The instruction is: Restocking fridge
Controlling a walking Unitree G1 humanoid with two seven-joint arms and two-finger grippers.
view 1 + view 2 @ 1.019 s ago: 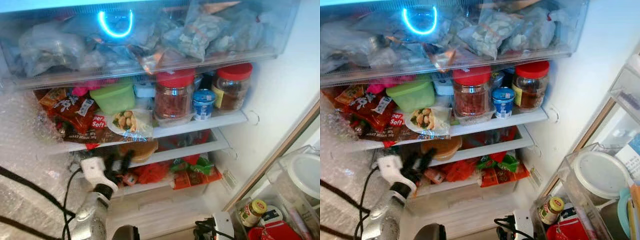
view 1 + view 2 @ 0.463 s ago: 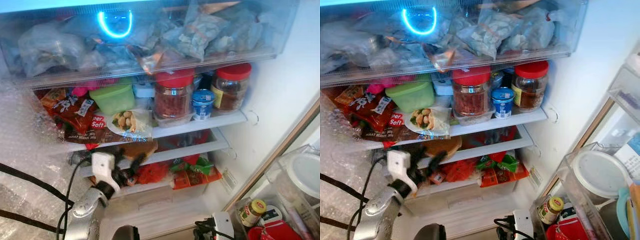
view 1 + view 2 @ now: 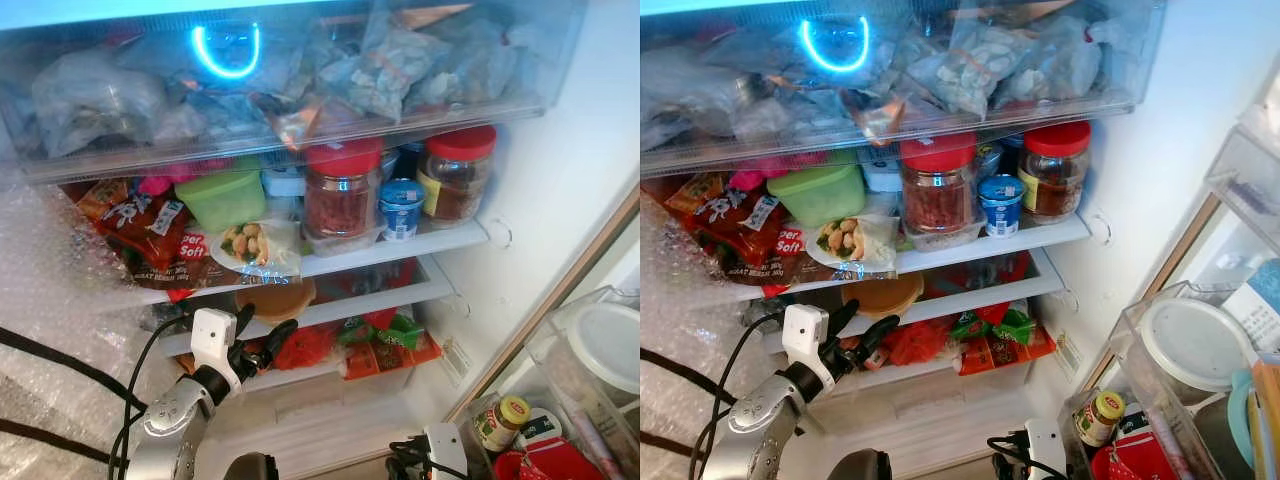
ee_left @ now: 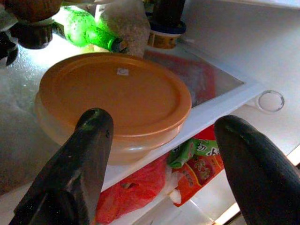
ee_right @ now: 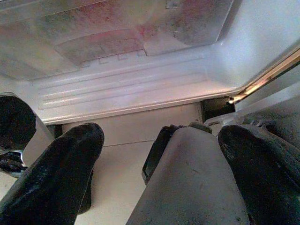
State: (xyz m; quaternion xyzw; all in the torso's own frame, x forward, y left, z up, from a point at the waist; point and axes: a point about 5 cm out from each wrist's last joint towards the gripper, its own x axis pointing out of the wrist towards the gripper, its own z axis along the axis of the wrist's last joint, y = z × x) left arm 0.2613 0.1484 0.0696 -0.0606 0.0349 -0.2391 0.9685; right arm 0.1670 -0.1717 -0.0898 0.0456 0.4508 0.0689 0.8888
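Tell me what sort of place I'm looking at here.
The inside of an open home fridge, it seems: white shelves crowded with red-lidded jars, a clear drawer of bagged food above, door bins at right. The left gripper, open, faces an orange-lidded tub.

Head pair looking forward and down into the open fridge — same shelves in both, slightly offset. Left wrist close in front of the orange tub on its shelf. Right wrist low — facing the fridge's base and floor.
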